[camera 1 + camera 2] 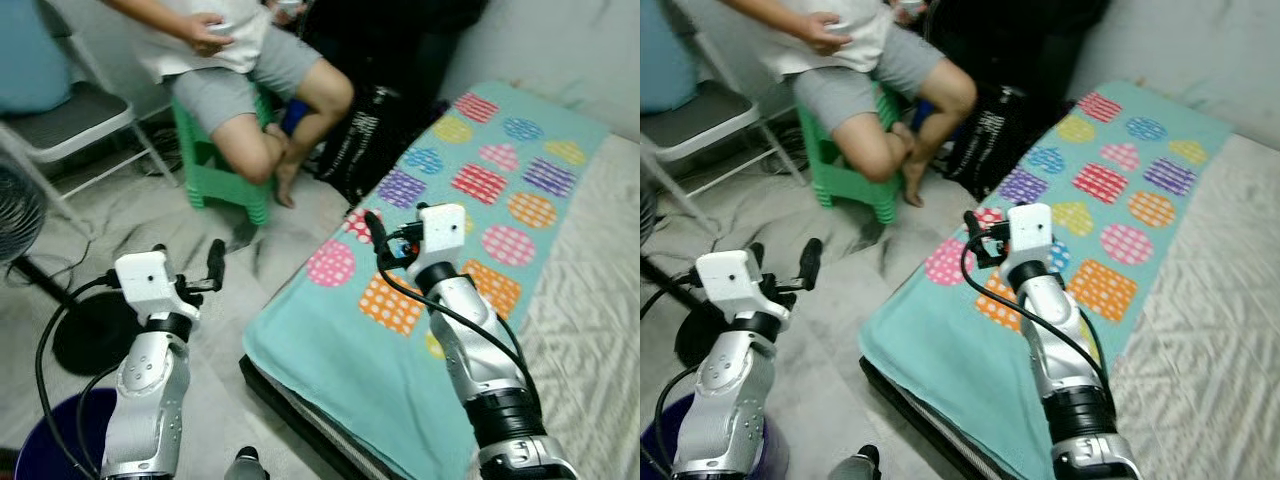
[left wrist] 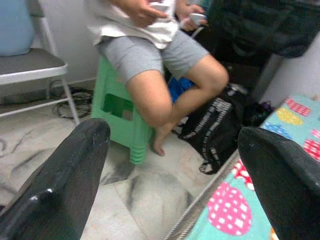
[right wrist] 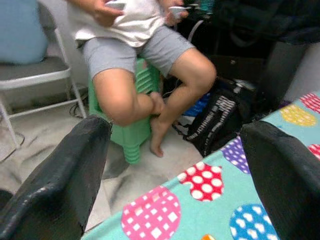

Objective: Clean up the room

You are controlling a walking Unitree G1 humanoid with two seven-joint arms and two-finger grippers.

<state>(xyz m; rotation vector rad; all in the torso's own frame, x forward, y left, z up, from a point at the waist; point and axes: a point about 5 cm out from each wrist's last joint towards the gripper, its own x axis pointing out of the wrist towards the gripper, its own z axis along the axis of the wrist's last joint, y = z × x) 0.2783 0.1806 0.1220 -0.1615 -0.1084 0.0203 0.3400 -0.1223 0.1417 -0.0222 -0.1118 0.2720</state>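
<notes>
A teal blanket (image 1: pixel 330 350) with coloured dotted patches lies over the bed, its edge hanging at the near side. My right gripper (image 1: pixel 385 240) hovers above the blanket's floor-side edge, open with nothing between its fingers (image 3: pixel 75 165). My left gripper (image 1: pixel 190 262) is raised over the grey marble floor to the left of the bed, also open and empty, its fingers (image 2: pixel 70 170) spread wide. A black bag (image 1: pixel 360 140) with white lettering leans on the floor by the head of the bed.
A person (image 1: pixel 240 90) sits on a green plastic stool (image 1: pixel 225 175) straight ahead, holding a small white controller in each hand. A folding chair (image 1: pixel 70 115) stands at far left, a fan's black base (image 1: pixel 90 335) and cables beside my left arm, a purple bucket (image 1: pixel 40 440) below.
</notes>
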